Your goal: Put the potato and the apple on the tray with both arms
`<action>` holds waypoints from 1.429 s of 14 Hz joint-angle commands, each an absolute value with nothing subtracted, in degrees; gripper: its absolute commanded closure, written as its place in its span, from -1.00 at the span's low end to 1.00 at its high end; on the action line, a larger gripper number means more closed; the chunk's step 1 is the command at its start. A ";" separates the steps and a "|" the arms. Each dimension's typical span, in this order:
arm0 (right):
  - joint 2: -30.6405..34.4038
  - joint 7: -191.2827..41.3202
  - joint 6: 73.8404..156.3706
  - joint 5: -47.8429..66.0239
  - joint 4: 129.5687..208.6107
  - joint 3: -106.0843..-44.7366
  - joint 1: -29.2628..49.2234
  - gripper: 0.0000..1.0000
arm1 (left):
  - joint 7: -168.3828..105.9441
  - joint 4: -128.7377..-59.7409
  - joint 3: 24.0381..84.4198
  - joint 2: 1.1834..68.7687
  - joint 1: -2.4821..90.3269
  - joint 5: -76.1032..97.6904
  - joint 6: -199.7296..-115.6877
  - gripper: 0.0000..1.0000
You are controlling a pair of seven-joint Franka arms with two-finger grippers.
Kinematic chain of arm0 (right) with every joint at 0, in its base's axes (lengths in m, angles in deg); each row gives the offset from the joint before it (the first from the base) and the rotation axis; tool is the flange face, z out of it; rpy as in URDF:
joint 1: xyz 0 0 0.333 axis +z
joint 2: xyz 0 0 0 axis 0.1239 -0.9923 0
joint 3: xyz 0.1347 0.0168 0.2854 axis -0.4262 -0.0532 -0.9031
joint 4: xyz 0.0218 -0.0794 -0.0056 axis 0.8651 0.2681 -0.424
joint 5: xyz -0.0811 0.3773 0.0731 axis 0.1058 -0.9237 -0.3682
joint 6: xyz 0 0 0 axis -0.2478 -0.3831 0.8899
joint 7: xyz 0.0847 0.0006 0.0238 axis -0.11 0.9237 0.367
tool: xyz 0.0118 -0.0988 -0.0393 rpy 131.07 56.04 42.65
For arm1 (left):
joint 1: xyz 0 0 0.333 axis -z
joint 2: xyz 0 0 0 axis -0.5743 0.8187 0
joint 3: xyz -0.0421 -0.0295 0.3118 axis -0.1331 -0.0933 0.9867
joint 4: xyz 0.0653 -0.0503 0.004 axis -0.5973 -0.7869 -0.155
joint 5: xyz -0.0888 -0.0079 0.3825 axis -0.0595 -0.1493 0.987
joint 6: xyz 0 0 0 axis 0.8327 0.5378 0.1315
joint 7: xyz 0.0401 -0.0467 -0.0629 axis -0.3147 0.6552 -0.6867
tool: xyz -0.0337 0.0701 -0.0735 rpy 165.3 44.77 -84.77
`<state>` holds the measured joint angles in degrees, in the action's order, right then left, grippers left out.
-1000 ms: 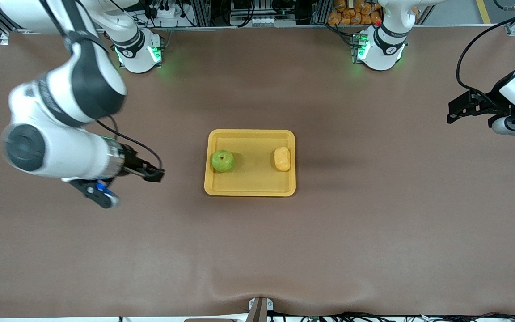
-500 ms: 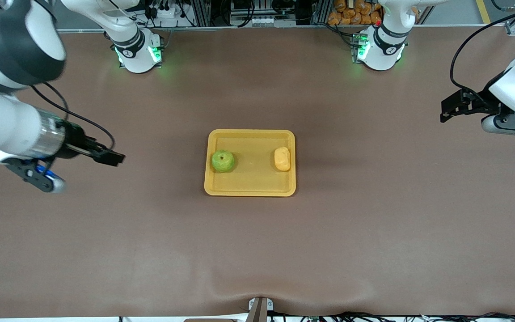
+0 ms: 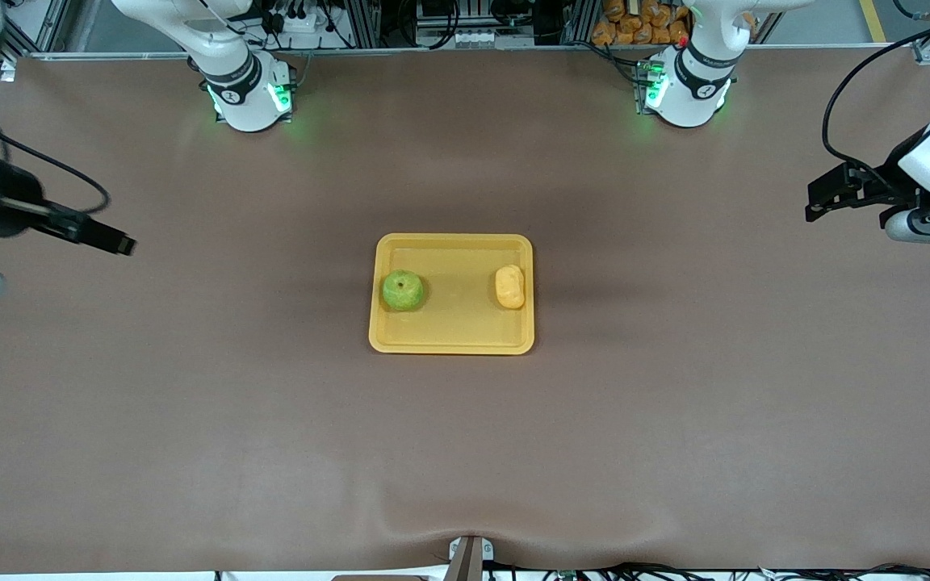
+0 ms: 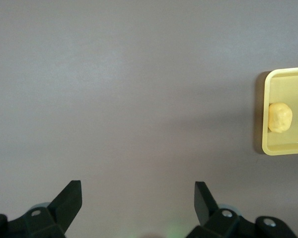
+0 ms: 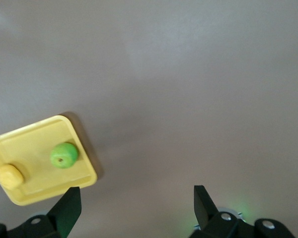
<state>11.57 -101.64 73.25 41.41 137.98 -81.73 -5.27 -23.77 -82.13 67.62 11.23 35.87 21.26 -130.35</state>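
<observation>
The yellow-orange tray (image 3: pixel 457 327) lies at the table's middle. The green apple (image 3: pixel 403 290) sits in it toward the right arm's end. The pale potato (image 3: pixel 509 287) sits in it toward the left arm's end. My right gripper (image 3: pixel 118 244) is open and empty, up over bare table near the right arm's end. My left gripper (image 3: pixel 814 202) is open and empty, over bare table near the left arm's end. The left wrist view shows its open gripper (image 4: pixel 137 191), the tray (image 4: pixel 288 146) and the potato (image 4: pixel 280 117). The right wrist view shows its open gripper (image 5: pixel 137 196), the tray (image 5: pixel 37 141), the apple (image 5: pixel 64 155) and the potato (image 5: pixel 9 176).
The brown table cover (image 3: pixel 465 452) spreads wide around the tray. The two arm bases (image 3: pixel 249 93) (image 3: pixel 687 89) glow green at the table's edge farthest from the front camera. Cables and racks stand past that edge.
My right gripper has drawn away from the tray toward the right arm's end of the table. My left gripper has shifted only slightly. The apple and potato have not moved.
</observation>
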 commanded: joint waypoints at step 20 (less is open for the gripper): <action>27.90 -78.43 77.44 45.76 156.04 -75.32 -5.18 -1.00 | -23.80 -81.19 68.16 11.38 36.10 20.58 -128.52 -1.00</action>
<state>26.68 -78.89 76.65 44.60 155.54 -75.68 -6.07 -23.77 -82.10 67.74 11.23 35.86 21.26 -129.54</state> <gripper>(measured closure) 0.000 0.000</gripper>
